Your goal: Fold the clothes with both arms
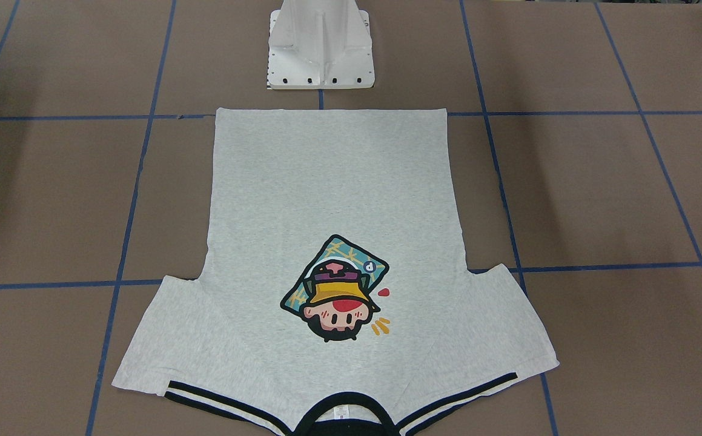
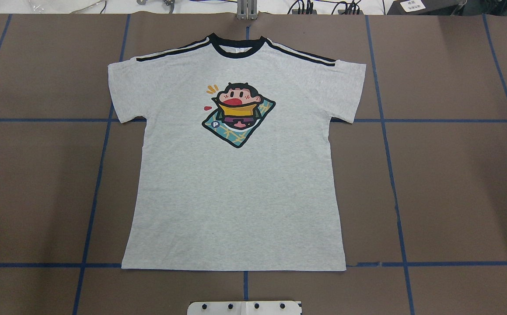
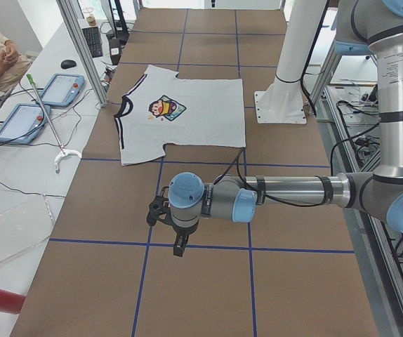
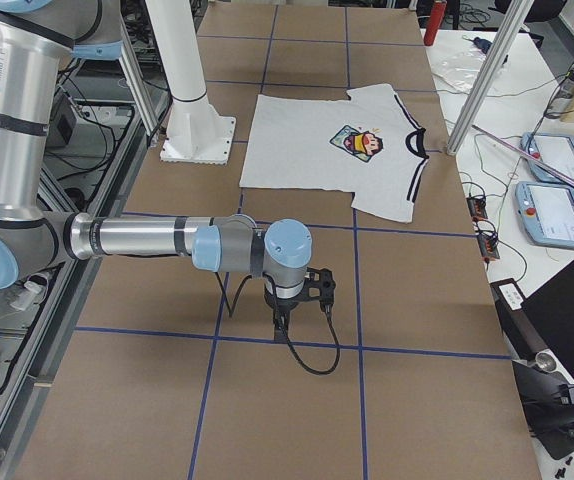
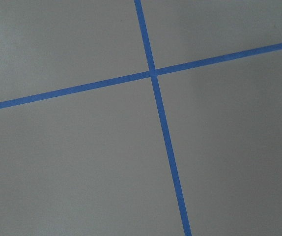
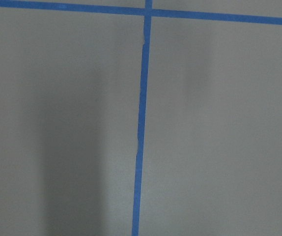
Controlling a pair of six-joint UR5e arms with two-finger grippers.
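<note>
**Brown desk [image 2: 454, 175], shirt flat**

Grey T-shirt [image 2: 236, 197] lies spread print-up mid-desk, collar at 12 o'clock overhead. My left arm [image 3: 286, 191] and right arm [image 4: 147, 238] hang over desk, well apart from it. State of left jaws, right jaws: cannot tell.

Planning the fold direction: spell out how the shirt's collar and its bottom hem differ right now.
The collar is black and curved; the hem is plain grey and straight. The collar lies far from the white pedestal; the hem lies close to it. The cartoon print sits nearer the collar than the hem. Both lie flat and smooth.
</note>
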